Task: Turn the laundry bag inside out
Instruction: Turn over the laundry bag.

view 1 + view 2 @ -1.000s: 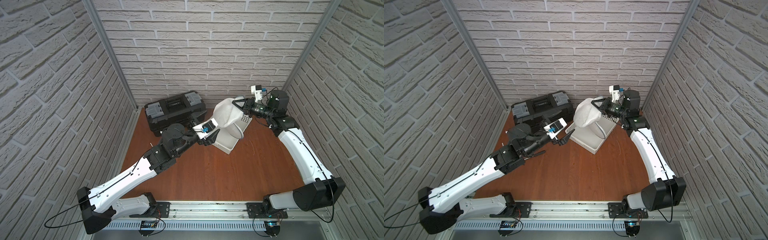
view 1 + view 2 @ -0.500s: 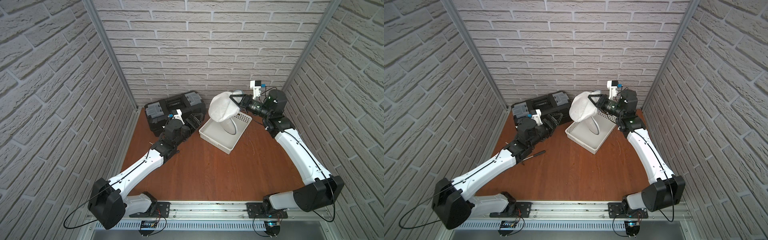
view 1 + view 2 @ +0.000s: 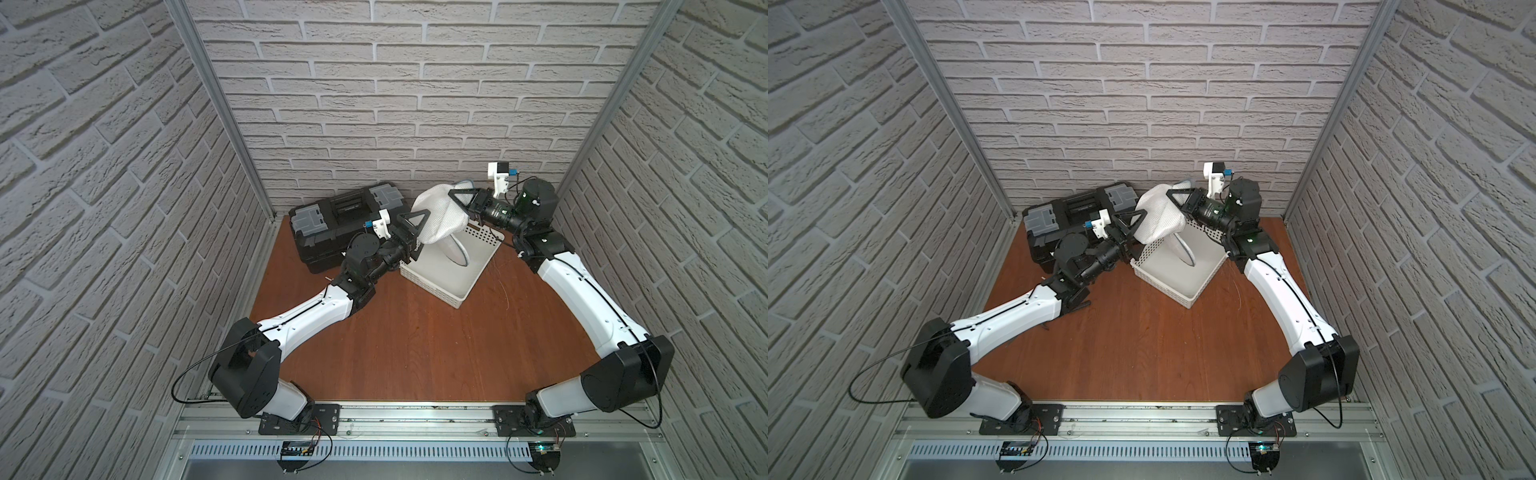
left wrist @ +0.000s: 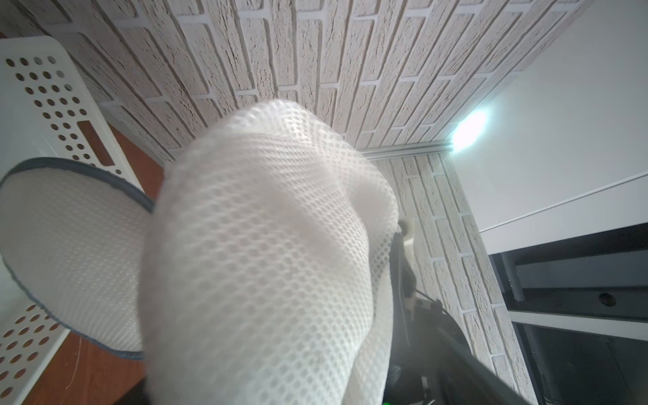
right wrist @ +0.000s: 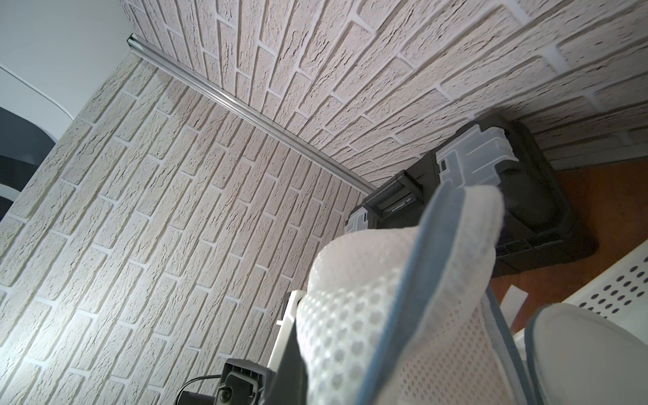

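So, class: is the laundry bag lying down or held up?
Held up: the right gripper, jaws shut, pinches the laundry bag above the perforated basket.

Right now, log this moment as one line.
right hand: shut on white mesh laundry bag, held over white perforated plastic basket | left hand: open, close to bag

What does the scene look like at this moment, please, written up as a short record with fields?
table: brown wood
toolbox: black, by the back wall
basket: white, perforated, on the table beside the toolbox
laundry bag: white mesh with grey trim, held up over the basket, lower part hanging into it
right claw: shut on the laundry bag's top edge
left claw: open, at the laundry bag's lower side; contact cannot be told
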Robot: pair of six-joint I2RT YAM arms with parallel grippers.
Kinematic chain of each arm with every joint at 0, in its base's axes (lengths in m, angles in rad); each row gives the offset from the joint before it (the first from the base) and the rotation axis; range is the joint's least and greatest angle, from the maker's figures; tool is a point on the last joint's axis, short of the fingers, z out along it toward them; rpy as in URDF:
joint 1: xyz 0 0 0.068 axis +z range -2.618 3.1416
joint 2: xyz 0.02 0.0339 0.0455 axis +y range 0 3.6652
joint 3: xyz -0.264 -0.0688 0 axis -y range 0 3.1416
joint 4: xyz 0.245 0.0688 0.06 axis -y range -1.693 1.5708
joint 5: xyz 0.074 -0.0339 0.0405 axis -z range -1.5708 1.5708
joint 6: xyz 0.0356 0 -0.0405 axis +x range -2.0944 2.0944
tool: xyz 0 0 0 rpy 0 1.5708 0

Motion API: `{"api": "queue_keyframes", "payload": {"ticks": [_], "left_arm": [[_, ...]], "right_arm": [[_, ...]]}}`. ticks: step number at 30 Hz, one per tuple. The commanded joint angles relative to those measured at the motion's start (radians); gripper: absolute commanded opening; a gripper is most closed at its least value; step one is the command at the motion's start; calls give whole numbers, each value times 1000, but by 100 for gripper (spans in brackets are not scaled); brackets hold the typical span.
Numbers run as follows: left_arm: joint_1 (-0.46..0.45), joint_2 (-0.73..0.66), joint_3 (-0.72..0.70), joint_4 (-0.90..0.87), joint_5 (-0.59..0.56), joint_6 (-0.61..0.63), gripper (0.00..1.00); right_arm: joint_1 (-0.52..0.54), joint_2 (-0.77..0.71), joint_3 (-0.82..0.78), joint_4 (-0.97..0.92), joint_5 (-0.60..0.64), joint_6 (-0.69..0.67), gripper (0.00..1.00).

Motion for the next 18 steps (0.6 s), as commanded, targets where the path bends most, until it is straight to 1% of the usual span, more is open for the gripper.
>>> {"api": "queue_keyframes", "payload": {"ticks": [1,4,9,12,14,16,18], "left_arm": [[-5,18,53,133,23,-12,95],[-12,30,53,147,5,-12,86],[-21,43,42,201,-35,-7,63],[-26,56,48,227,-40,-4,53],[-28,62,54,239,-39,0,45],[-28,67,61,240,-32,0,32],[-27,65,60,228,-25,6,19]], "right_arm": [[16,-14,30,88,-1,23,3],[19,-18,8,113,5,55,3],[21,-28,-20,129,13,96,3],[21,-31,-30,108,17,98,3],[22,-31,-32,90,13,97,3],[21,-34,-30,56,12,81,3],[18,-42,-16,-43,28,35,3]]}}
